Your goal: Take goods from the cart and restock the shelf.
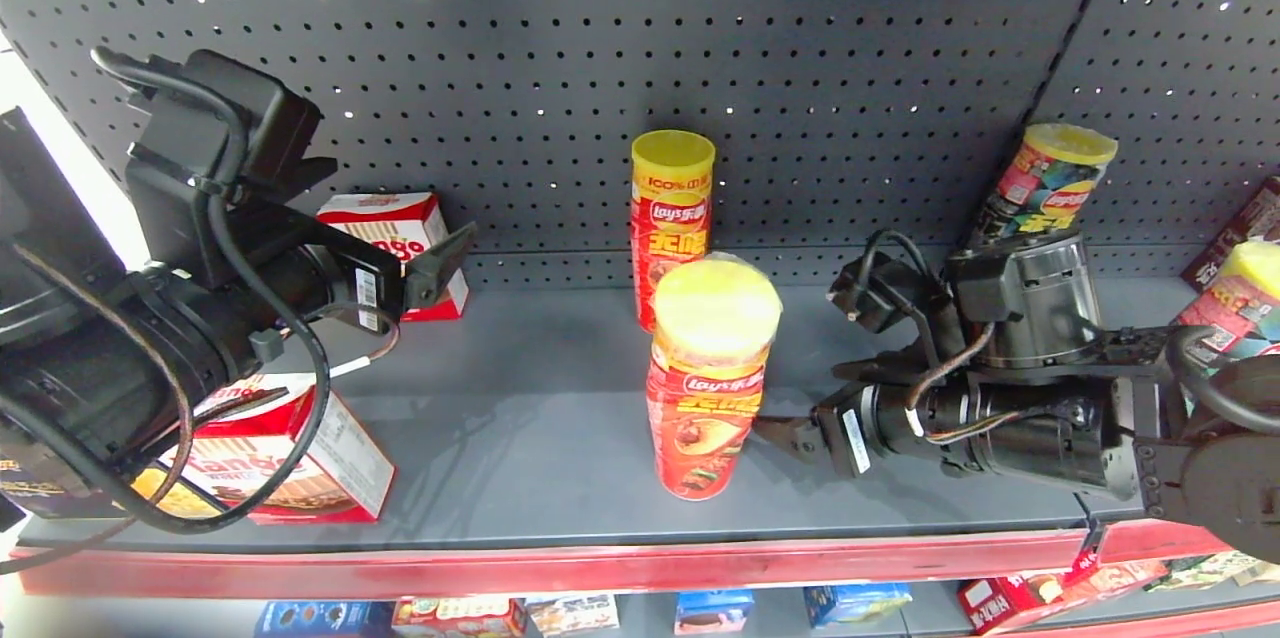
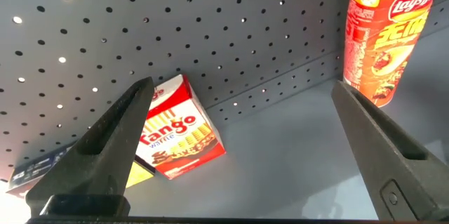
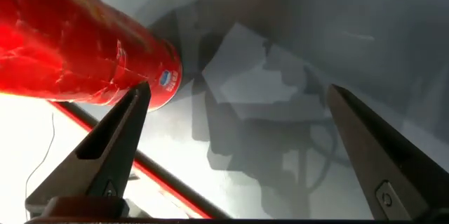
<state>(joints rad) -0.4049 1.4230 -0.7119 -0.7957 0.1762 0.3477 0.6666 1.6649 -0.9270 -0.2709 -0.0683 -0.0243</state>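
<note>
Cans getting shelved yet?
— Yes, the near can (image 1: pixel 712 388) is standing on the shelf (image 1: pixel 500 438), in front of the far can (image 1: pixel 672 218). The right gripper (image 3: pixel 238 90) is gaping just beside it, and the left gripper (image 2: pixel 242 87) is hanging open, empty. More goods are likely waiting.

Shop aisle, dark pegboard-backed shelf (image 1: pixel 520 418), red front rail (image 1: pixel 560 566), crisp cans (image 1: pixel 672 218), wafer boxes (image 1: pixel 390 218)

We make out a round logo above bold yellow characters on the front chip can (image 1: pixel 705 408) and the rear chip can (image 1: pixel 670 228), and a large wordmark on the back wafer box (image 1: pixel 395 238) and the front wafer box (image 1: pixel 300 468).
</note>
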